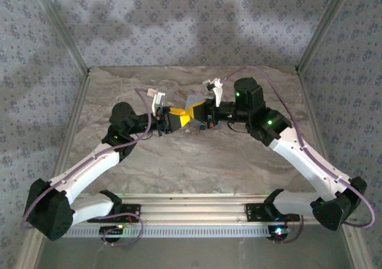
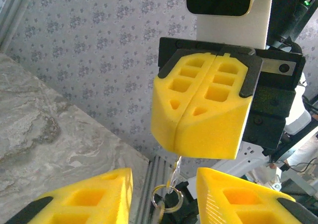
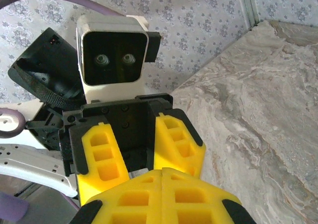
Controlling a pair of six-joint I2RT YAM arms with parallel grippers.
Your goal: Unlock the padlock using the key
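The right pincer (image 2: 185,132) has its two yellow foam pads (image 2: 208,119), blocky with cut-out pockets, pressed together on one thin silvery key (image 2: 175,173). The key juts from their seam, with one wire ring (image 2: 166,200) at its far end. The left pincer (image 2: 163,173) has two like pads, spread either side of that ring and apart from it. The padlock is too hidden to place. Around them are one marbled table (image 2: 44,129) and flower-print walls (image 2: 99,45).

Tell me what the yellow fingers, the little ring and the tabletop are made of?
Yellow fingers: probably matte plastic or firm foam; dull, with moulded hollow pockets.
Ring: likely metal; thin, silvery, glinting.
Tabletop: looks like veined grey-beige marble, though it may be a printed surface.
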